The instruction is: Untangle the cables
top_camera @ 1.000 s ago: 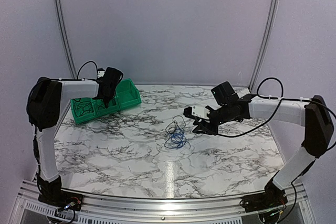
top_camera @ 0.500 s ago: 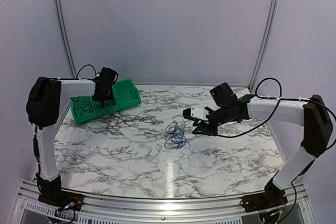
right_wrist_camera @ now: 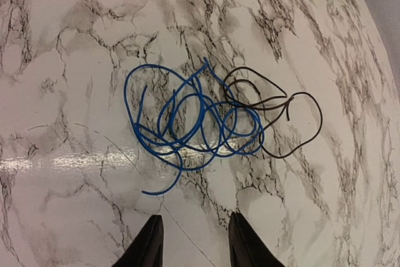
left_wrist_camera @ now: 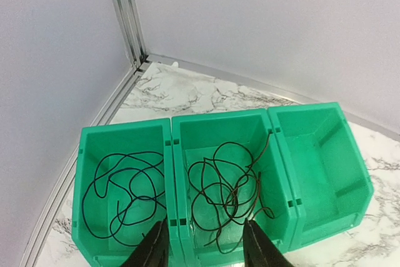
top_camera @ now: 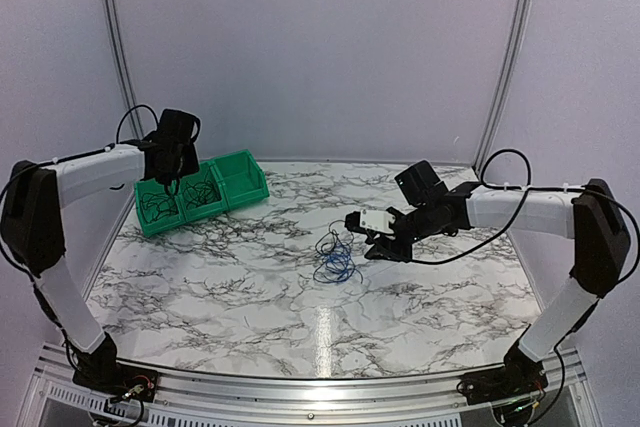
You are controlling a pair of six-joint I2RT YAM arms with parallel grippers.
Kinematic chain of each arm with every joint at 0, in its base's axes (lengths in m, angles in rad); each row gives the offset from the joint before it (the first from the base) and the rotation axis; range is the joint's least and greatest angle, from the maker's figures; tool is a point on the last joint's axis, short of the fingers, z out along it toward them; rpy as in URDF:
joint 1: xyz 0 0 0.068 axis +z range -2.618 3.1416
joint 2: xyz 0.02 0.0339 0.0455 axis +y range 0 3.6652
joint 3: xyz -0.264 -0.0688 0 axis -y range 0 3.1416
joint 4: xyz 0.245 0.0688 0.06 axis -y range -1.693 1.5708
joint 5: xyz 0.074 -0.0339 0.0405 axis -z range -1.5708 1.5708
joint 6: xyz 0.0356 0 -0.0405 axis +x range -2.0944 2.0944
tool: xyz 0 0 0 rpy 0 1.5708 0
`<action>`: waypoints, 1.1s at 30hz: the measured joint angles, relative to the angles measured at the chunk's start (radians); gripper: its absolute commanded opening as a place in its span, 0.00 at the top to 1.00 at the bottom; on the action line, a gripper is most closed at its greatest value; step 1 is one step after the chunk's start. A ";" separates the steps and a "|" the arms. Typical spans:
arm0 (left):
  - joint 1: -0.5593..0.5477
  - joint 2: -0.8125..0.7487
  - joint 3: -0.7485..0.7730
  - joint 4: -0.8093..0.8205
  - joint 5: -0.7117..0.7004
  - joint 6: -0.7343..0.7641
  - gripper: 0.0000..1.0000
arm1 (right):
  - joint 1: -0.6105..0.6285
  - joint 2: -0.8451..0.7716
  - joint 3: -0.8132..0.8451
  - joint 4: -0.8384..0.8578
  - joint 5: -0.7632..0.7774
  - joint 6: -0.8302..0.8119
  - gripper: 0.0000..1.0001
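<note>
Two cables [right_wrist_camera: 201,120] tangled just ahead of right jaws, part-open, empty; left jaws same.

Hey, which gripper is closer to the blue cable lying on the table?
Right. The right gripper hovers just beside the blue cable; the left gripper is far off, above the green bins.

Light bright, even and diffuse from overhead; pale walls carry a faint lilac cast, and shadows are weak, only a thin soft edge under the cables [right_wrist_camera: 187,123]. Glare: a white vertical streak on the glossy marble tabletop [top_camera: 322,327] near the front edge in the top view, and a horizontal smear in the right wrist view. Top view bows the frame posts [top_camera: 113,47] at both sides; wrist views sharp mid-frame, green bins [left_wrist_camera: 219,154] crisp, fingertips [right_wrist_camera: 150,242] at the bottom edge slightly soft.
</note>
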 measured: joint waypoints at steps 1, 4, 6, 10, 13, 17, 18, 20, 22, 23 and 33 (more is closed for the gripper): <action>-0.005 -0.024 -0.004 0.000 0.005 0.003 0.56 | 0.000 0.001 0.000 0.001 0.002 0.003 0.64; -0.049 -0.113 -0.019 0.011 0.025 0.040 0.52 | 0.000 0.005 0.000 0.005 0.011 0.016 0.64; -0.094 -0.159 -0.022 0.026 0.047 0.070 0.48 | 0.000 0.006 0.000 0.013 0.023 0.035 0.66; -0.153 -0.208 -0.012 0.048 0.148 0.126 0.02 | -0.012 0.027 0.025 0.031 0.038 0.097 0.67; -0.154 -0.232 -0.023 0.095 0.231 0.158 0.01 | -0.036 0.080 0.102 0.030 0.046 0.148 0.67; -0.154 -0.348 -0.176 0.221 0.364 0.193 0.01 | -0.078 0.167 0.230 0.029 0.053 0.205 0.66; -0.155 -0.364 -0.204 0.238 0.389 0.196 0.01 | -0.085 0.188 0.257 0.028 0.055 0.218 0.66; -0.161 -0.375 -0.260 0.282 0.446 0.210 0.01 | -0.097 0.231 0.310 0.021 0.061 0.237 0.65; -0.172 -0.372 -0.301 0.308 0.493 0.227 0.01 | -0.103 0.270 0.350 0.014 0.061 0.252 0.65; -0.182 -0.371 -0.320 0.314 0.514 0.239 0.01 | -0.104 0.293 0.373 0.005 0.060 0.258 0.65; -0.336 -0.473 -0.413 0.410 0.300 0.340 0.01 | -0.111 0.494 0.530 -0.061 0.023 0.298 0.62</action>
